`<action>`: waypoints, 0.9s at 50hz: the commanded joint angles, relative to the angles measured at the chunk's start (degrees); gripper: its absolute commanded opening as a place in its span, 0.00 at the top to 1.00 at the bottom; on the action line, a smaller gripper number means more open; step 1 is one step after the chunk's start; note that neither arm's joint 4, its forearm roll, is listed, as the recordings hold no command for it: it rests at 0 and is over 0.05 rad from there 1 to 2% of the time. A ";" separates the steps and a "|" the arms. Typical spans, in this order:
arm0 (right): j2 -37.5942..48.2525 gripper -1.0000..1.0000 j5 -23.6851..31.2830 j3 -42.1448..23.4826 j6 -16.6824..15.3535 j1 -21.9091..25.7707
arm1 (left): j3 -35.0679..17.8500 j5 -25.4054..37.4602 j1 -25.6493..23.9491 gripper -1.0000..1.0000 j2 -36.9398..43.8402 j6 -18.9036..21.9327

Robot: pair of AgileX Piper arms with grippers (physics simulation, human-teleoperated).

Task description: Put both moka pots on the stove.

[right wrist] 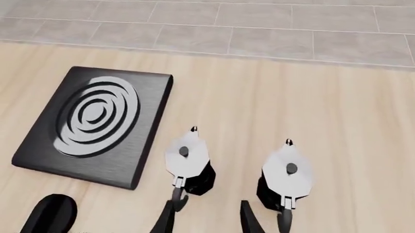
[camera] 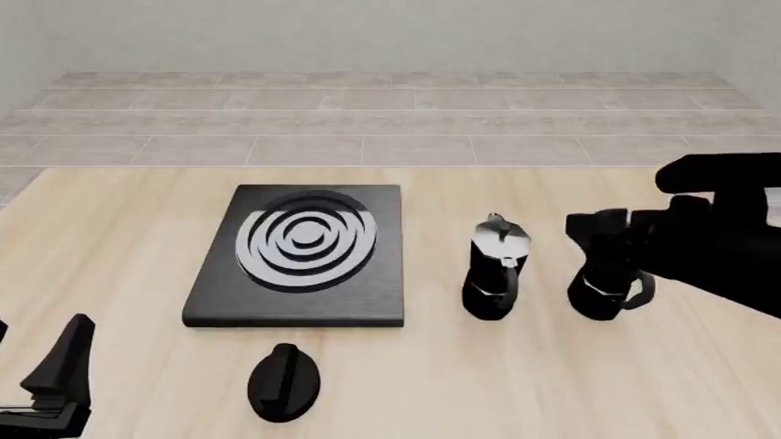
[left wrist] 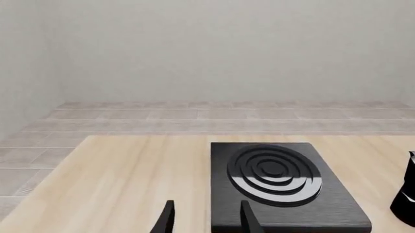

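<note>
Left gripper [camera: 49, 389] sits nearest, fingers spread and holding nothing, at 7 o'clock from the stove [camera: 299, 261].
2 moka pots stand upright on the table at the stove's 3 o'clock: near pot [camera: 495, 270], far pot [camera: 606, 279]. Right gripper [right wrist: 206, 218] hovers above them, fingers apart, empty. Black oval knob [camera: 283, 382] at 6 o'clock.
</note>
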 commanded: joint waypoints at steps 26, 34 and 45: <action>11.64 0.00 -7.25 -1.34 3.11 5.66 | 0.02 -0.03 0.17 0.00 0.08 -0.35; 14.08 0.00 -8.88 -0.86 3.94 5.57 | -0.03 -0.02 0.13 0.00 0.15 -0.27; 16.15 0.00 -10.08 -0.21 5.04 5.31 | -0.20 -0.01 0.17 0.00 0.23 -0.35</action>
